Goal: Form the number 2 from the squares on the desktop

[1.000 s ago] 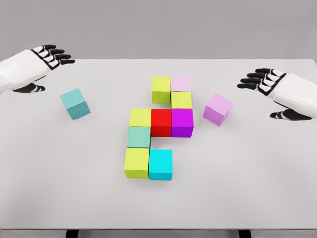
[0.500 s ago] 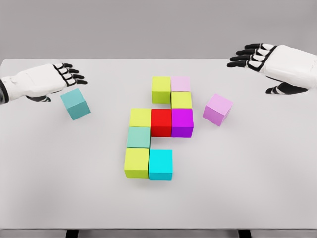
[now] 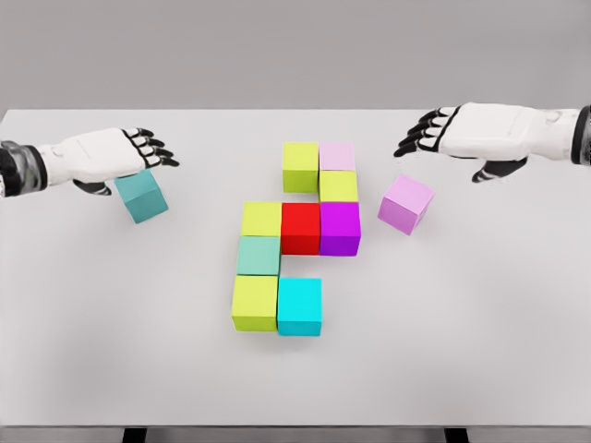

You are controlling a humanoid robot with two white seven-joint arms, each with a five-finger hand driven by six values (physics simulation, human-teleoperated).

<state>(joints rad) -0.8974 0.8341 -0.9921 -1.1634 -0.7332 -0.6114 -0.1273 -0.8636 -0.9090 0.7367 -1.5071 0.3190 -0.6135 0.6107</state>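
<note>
A plain grey wall backs a white tabletop [image 3: 480, 351]. The left hand [image 3: 111, 155], fingers spread and empty, hovers just over the loose teal cube [image 3: 141, 195] near the left edge, partly hiding its back. The right hand [image 3: 462, 134], also spread, hangs behind the loose lilac cube [image 3: 405, 203] beside the central block cluster [image 3: 291, 242].

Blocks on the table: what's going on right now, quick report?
Both hands open: left hand over teal cube, right hand above pink cube. Block figure incomplete. Nothing blocking.
</note>
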